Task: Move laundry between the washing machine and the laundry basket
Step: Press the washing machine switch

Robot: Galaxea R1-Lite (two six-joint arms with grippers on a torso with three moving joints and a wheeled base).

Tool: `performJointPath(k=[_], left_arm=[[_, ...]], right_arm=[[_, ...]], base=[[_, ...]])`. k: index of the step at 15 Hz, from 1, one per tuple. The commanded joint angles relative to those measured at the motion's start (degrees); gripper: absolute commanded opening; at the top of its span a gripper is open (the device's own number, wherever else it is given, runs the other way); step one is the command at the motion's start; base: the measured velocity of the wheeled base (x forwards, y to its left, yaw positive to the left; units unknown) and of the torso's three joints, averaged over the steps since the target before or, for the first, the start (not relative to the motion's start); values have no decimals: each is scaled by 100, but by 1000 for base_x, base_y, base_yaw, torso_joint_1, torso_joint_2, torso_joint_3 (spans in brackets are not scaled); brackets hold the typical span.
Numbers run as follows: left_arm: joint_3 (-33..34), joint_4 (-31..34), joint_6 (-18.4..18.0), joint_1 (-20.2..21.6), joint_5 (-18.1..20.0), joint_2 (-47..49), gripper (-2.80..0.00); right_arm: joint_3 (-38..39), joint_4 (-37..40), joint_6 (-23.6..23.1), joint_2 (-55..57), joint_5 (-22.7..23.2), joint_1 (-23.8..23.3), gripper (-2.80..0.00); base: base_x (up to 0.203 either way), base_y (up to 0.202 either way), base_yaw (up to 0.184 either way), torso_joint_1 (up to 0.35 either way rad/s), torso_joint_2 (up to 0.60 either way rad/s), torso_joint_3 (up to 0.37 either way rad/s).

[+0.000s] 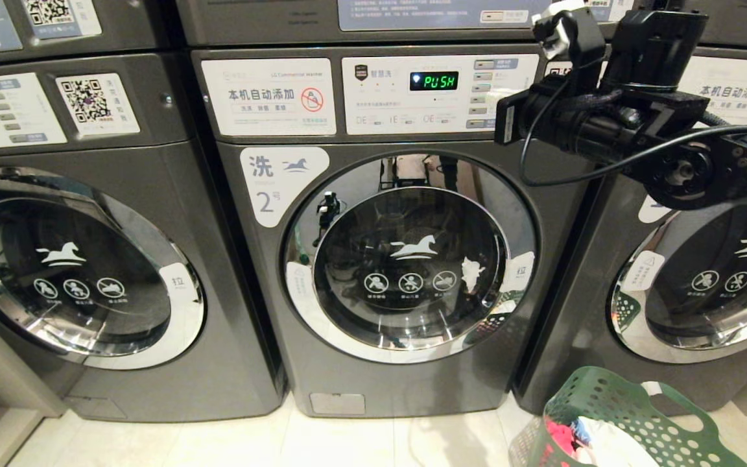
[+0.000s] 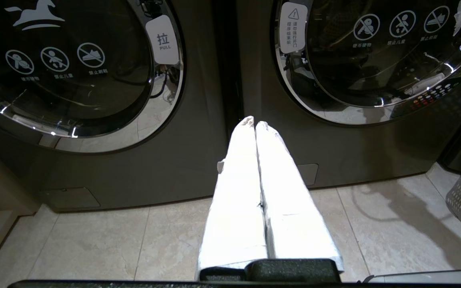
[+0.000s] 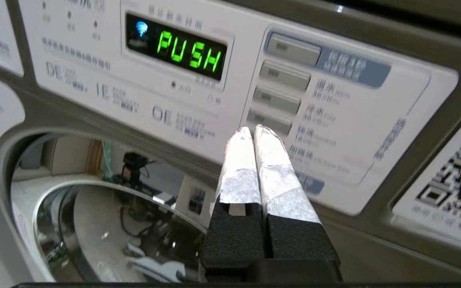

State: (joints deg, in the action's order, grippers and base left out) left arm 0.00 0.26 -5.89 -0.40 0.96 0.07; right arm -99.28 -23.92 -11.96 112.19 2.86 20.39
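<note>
- Risk: the right end effector (image 3: 254, 130), at the upper right of the head view, points at the white control panel (image 1: 438, 94) of the grey middle washing machine (image 1: 399, 259); a slight drift could press a wrong button.
- Its round glass door (image 1: 409, 259) is shut, so no laundry can pass yet.
- Right end effector: fingers pressed together, holding nothing, tips just off the panel buttons.
- Left end effector (image 2: 255, 124): closed, empty, hanging low over the floor.
- The green perforated plastic laundry basket (image 1: 626, 415), with clothes, sits at lower right.
</note>
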Motion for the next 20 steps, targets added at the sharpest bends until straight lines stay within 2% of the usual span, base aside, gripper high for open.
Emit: performJointPath(k=[1, 20], left_arm=[[0, 0, -9, -4, 0, -7, -280], [0, 0, 0, 0, 0, -7, -280]], right_arm=[[-410, -9, -8, 350, 4, 0, -280], [-992, -23, 1, 757, -20, -176, -280]], base=[[0, 0, 0, 0, 0, 0], [0, 0, 0, 0, 0, 0]])
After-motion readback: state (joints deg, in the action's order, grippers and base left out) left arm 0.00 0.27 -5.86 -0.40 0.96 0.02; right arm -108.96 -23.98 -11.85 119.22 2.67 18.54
